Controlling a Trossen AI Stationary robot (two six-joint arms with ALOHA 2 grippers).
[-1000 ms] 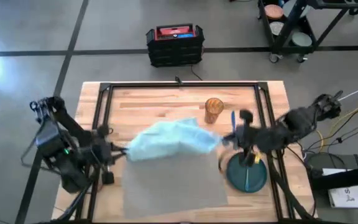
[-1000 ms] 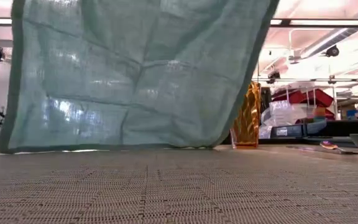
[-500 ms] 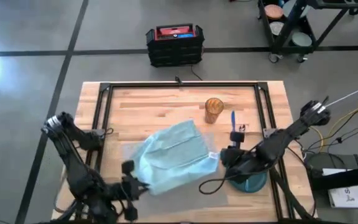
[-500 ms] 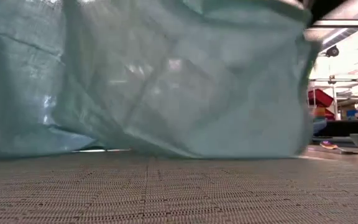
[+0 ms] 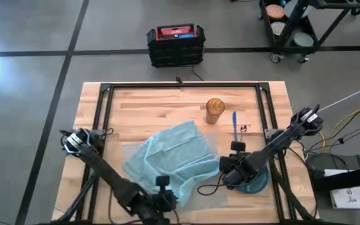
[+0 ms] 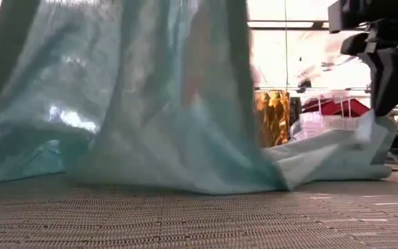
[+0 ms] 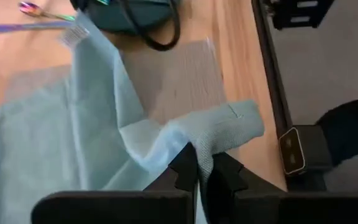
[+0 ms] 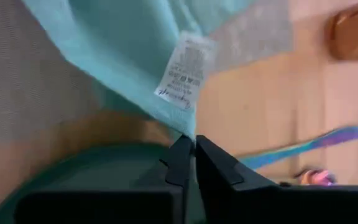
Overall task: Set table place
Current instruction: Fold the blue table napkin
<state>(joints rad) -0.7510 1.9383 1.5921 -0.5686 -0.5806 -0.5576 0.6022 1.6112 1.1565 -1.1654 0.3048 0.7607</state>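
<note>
The white care tag [image 8: 183, 73] on the teal napkin [image 8: 123, 46] carries print (too blurred to read).

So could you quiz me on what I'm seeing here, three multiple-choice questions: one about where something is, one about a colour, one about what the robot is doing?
1. Where does the amber glass stand?
A. On the bare wooden table, beyond the cloth
B. On the dark green plate
C. On the floor

2. What colour is the napkin?
A. Red
B. Light teal
C. Black

3. How is the napkin held?
A. It lies free, untouched
B. Only one arm grips it
C. The left tool and right tool each pinch a corner

Answers: 1 A, the overhead view shows it on planks past the grey placemat. 2 B, every view shows pale teal fabric. 3 C, each wrist view shows fingers closed on fabric.
</note>
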